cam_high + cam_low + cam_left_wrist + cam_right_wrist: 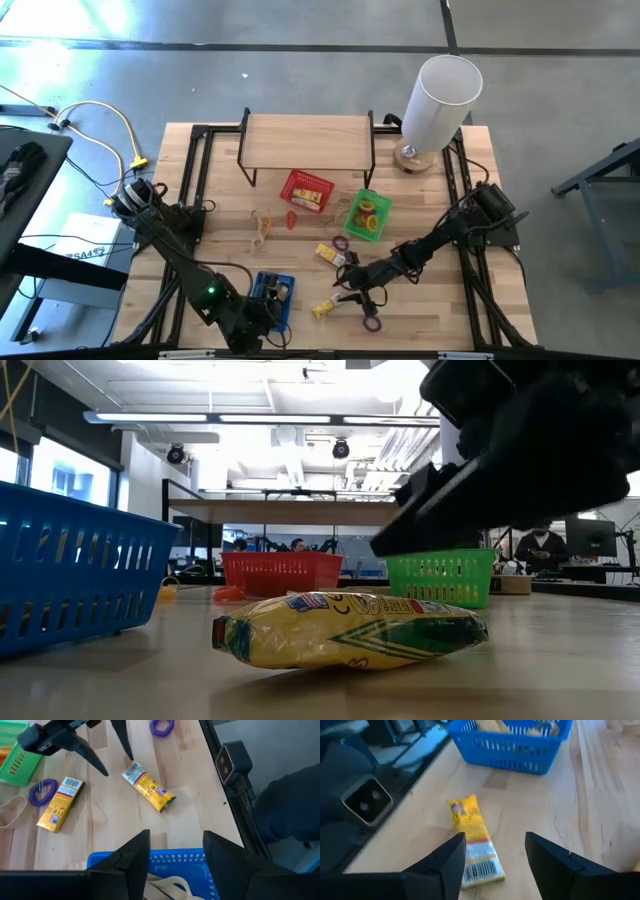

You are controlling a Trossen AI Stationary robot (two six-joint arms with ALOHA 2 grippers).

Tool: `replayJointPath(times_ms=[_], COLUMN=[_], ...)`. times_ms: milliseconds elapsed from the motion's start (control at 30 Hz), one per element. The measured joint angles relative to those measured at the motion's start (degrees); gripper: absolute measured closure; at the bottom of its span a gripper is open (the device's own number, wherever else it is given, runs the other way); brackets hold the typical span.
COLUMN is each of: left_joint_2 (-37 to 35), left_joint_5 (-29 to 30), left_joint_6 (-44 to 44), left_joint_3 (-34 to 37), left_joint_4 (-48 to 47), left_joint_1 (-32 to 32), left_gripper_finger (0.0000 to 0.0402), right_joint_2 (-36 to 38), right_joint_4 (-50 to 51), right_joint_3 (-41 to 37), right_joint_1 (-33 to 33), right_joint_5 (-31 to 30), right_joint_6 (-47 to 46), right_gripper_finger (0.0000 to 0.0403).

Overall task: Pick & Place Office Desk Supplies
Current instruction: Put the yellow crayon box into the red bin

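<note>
A yellow packet lies flat on the table near the front edge; it also shows in the low view. My right gripper hovers open just over it, fingers either side of the packet, touching nothing. A second yellow packet lies farther back beside a purple loop. Another purple loop lies near the front. My left gripper is open above the blue basket, which holds a tan band.
A red basket and a green basket with items stand mid-table, in front of a wooden shelf. A tall white cylinder stands at the back right. Tan bands and an orange piece lie left of centre.
</note>
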State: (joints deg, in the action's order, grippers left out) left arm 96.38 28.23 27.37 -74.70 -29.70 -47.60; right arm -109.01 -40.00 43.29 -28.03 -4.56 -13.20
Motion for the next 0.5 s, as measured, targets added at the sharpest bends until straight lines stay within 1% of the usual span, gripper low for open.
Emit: replayJointPath(times_ms=[167,367,500], left_joint_2=[0.00,0.00,0.00], left_joint_5=[0.23,0.17,0.15], left_joint_6=[0.10,0.10,-2.07], left_joint_3=[0.00,0.00,0.00], left_joint_4=[0.10,0.22,0.20], left_joint_1=[0.57,1.08,1.31], left_gripper_finger=[0.0228,0.0228,0.0228], right_joint_2=[-1.89,-6.14,-7.58], right_joint_4=[1.13,-5.65,-6.79], right_joint_3=[-0.06,0.10,0.20], right_joint_1=[0.26,0.36,0.43], right_joint_5=[0.80,1.77,2.10], right_joint_6=[1.59,4.74,5.74], right_gripper_finger=[0.0210,0.0210,0.0210])
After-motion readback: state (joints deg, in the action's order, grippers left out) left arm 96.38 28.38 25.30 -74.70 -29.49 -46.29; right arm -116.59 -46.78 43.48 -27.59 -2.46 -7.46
